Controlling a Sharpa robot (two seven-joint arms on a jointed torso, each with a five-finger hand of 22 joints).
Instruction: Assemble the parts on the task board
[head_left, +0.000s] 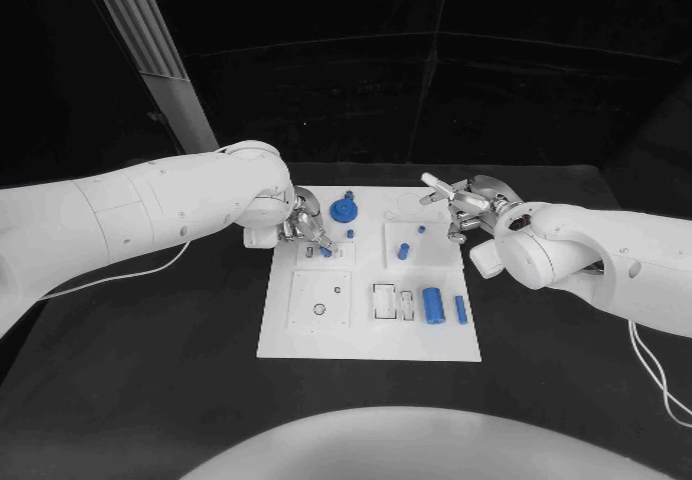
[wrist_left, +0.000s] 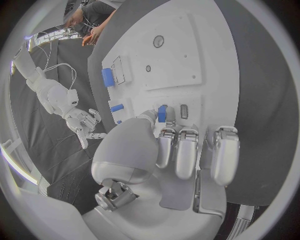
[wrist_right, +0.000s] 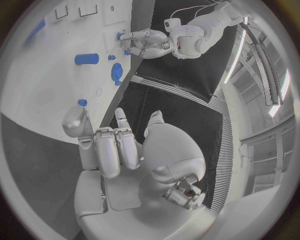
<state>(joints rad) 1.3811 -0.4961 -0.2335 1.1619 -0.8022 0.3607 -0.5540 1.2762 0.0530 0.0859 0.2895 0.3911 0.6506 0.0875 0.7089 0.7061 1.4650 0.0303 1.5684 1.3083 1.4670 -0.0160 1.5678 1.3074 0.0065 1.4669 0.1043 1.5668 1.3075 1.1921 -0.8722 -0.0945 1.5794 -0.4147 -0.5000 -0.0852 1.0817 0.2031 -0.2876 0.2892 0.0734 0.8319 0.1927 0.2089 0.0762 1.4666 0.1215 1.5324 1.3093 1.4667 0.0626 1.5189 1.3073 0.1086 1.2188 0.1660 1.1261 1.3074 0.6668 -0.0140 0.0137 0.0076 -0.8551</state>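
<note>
The white task board (head_left: 361, 335) lies mid-table. My left hand (head_left: 306, 232) hovers over its far left part and pinches a small blue part (wrist_left: 162, 113) between thumb and a finger, close above the board. My right hand (head_left: 469, 205) hangs over the board's far right corner, fingers apart, holding nothing. On the board are a blue gear-like knob (head_left: 345, 209), a small blue peg (head_left: 351, 234), a short blue piece (head_left: 405, 250), a blue cylinder (head_left: 433, 302) and a blue bar (head_left: 462, 309). The right wrist view shows the knob (wrist_right: 116, 72) and the short blue piece (wrist_right: 86, 58).
The black table (head_left: 159, 370) surrounds the board. Empty recesses and small holes (head_left: 320, 300) mark the board's near left part. A grey pole (head_left: 173, 90) stands beyond the table at the far left.
</note>
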